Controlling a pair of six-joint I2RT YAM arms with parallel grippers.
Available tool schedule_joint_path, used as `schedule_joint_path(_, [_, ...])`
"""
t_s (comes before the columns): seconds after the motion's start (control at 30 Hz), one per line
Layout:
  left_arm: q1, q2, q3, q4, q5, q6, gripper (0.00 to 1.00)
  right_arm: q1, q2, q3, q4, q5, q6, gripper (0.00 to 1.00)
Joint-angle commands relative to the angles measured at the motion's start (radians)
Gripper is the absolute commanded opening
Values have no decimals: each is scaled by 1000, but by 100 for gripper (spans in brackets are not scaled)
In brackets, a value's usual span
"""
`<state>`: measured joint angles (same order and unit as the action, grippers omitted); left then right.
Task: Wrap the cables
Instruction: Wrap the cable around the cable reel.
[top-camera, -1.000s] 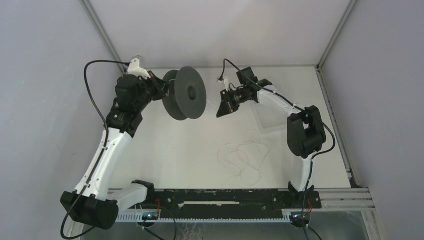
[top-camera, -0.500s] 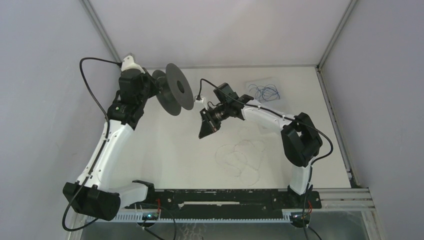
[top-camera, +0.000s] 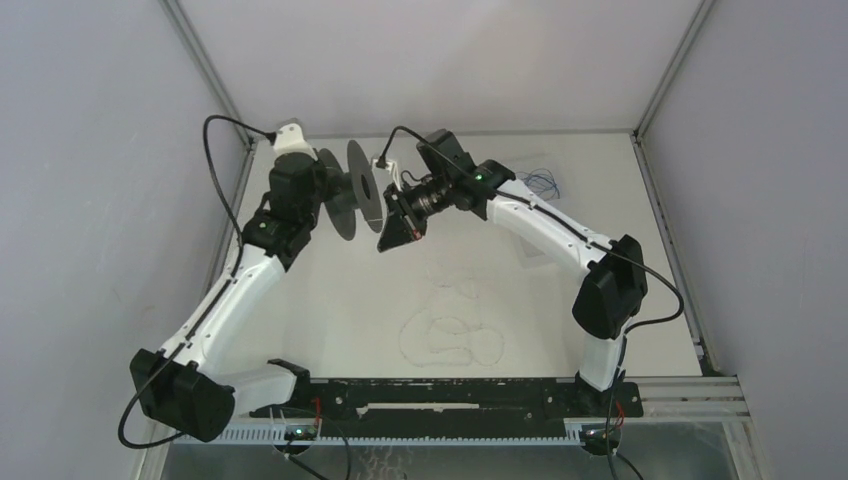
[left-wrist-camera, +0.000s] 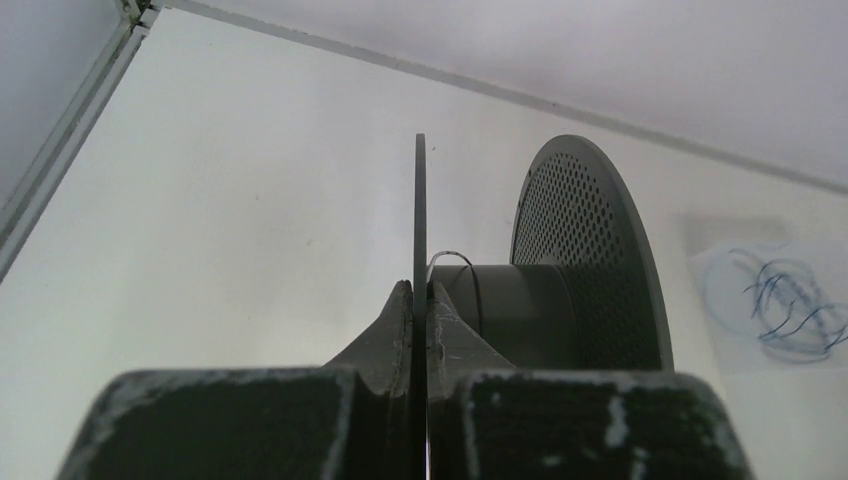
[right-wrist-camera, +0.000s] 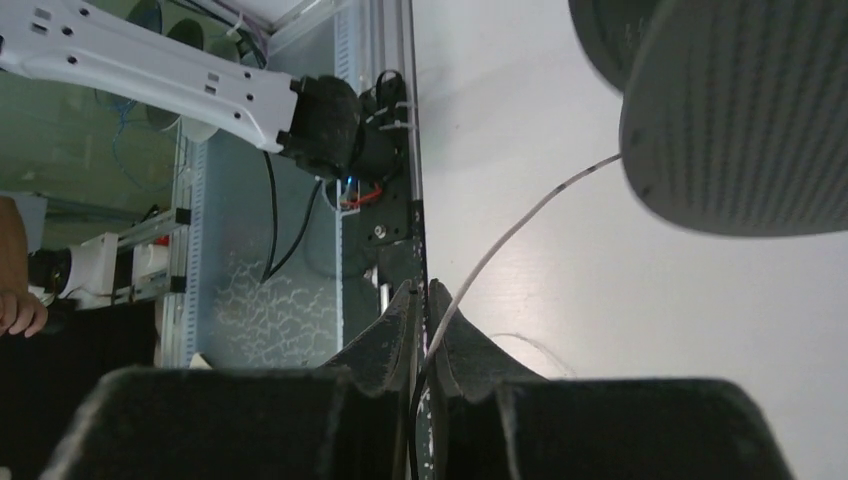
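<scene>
Black plastic fills the bottom of your left wrist view. Your left gripper (left-wrist-camera: 421, 300) is pressed together on the thin near flange of the spool (left-wrist-camera: 545, 300), and the disc's edge rises straight up from between the fingertips. Just beyond the fingers sits the hub, and past it the perforated far flange. A short arc of thin cable (left-wrist-camera: 452, 258) shows at the hub, just right of the clamped flange. Well off to this gripper's right, a tangle of blue wire (left-wrist-camera: 778, 305) lies on the table (left-wrist-camera: 230, 200).

Your right gripper (right-wrist-camera: 423, 300) is almost closed, pinching the cable between its fingertips. From the pinch the whitish strand climbs up and to the right until it meets the edge of the perforated flange above the fingers.

From above, you can see the right gripper hanging just beside the spool, on the side away from the left gripper, with both lifted off the table. The rest of the cable (top-camera: 445, 335) lies in loose loops on the table, below both grippers and on the arm-base side of them, well apart from either.
</scene>
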<state>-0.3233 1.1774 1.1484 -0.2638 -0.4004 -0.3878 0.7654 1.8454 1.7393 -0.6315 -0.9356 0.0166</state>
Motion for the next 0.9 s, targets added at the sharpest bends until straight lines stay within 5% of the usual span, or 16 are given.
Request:
schedule_joint_path(0.0, [-49,-48,-63,190,-91,126,0,-6,-46,128,-97,37,-28,13])
schedule_joint_path(0.33, [-202,-54,-161,336,-109,389,0,-95,-29,319,-156,152,-1,9])
schedule_joint_path(0.87, [-238,-95,-173,251,81,437,0,-222,100,540,-136,256,26,7])
